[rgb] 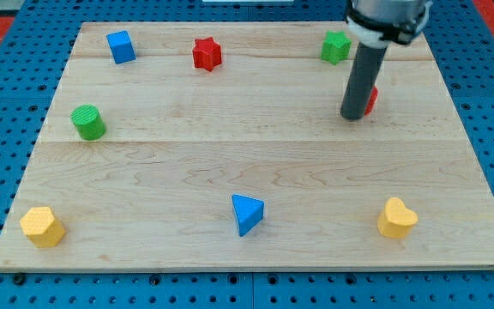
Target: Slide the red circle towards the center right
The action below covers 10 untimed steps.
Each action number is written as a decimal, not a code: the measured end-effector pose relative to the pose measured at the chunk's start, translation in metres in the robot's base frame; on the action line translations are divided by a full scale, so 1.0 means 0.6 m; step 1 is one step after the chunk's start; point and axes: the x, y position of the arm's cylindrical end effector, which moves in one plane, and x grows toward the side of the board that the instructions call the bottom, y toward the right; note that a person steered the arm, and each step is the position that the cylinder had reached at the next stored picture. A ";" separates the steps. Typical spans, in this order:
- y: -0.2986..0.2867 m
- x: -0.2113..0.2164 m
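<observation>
The red circle (pixel 372 99) sits on the wooden board at the upper right, mostly hidden behind my rod; only its right edge shows. My tip (pixel 352 117) rests on the board right against the red circle's left side, at its lower-left.
A green star (pixel 335 46) lies above the rod. A red star (pixel 206 53) and a blue cube (pixel 121 46) lie along the top. A green cylinder (pixel 87 122) is at left. A yellow hexagon (pixel 41 227), blue triangle (pixel 247 214) and yellow heart (pixel 396 218) lie along the bottom.
</observation>
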 end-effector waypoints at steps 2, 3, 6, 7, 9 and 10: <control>0.132 0.012; 0.169 -0.086; 0.070 -0.054; 0.097 -0.007; 0.091 -0.062; -0.028 -0.061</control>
